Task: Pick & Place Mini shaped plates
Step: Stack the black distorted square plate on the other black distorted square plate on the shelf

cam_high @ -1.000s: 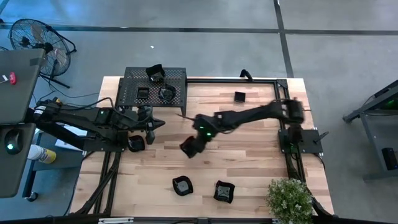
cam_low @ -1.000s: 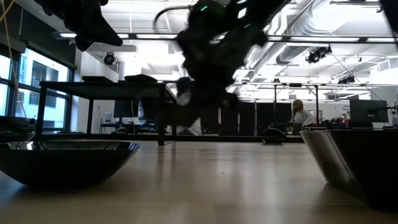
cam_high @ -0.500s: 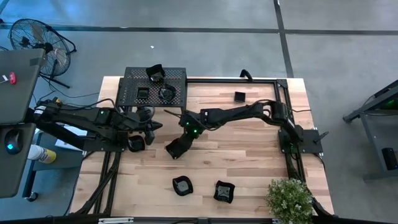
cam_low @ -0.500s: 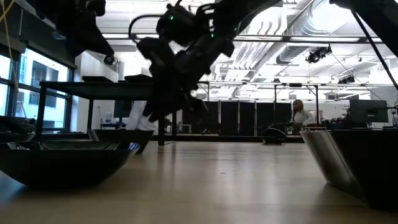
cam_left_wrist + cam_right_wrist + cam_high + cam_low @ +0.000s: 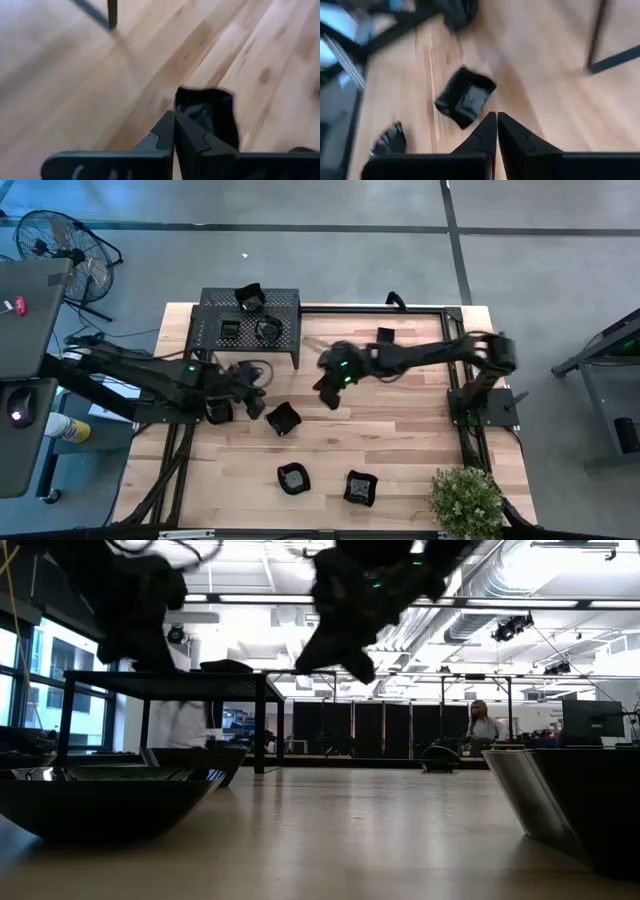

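A square black mini plate (image 5: 283, 418) rests flat on its base on the wooden table between my two grippers; it also shows in the left wrist view (image 5: 212, 117) and the right wrist view (image 5: 466, 98). My left gripper (image 5: 256, 400) hovers just left of it, shut (image 5: 174, 116). My right gripper (image 5: 326, 391) hangs to the plate's right and farther back, shut (image 5: 496, 116) and holding nothing. Other plates lie near the front edge (image 5: 293, 478) (image 5: 360, 488), beside the left arm (image 5: 218, 412), at the far side (image 5: 385, 335) and on the rack (image 5: 266, 330).
The black perforated rack (image 5: 215, 315) stands at the table's far left corner. A potted plant (image 5: 465, 500) sits at the near right corner, and a metal frame (image 5: 462, 370) runs along the right edge. Bare wood (image 5: 400, 430) lies in the middle right.
My right gripper swung toward the table's left, low over the middle, then pulled back up and to the right. A square plate now lies on the table where the gripper had been. My left gripper moved lower.
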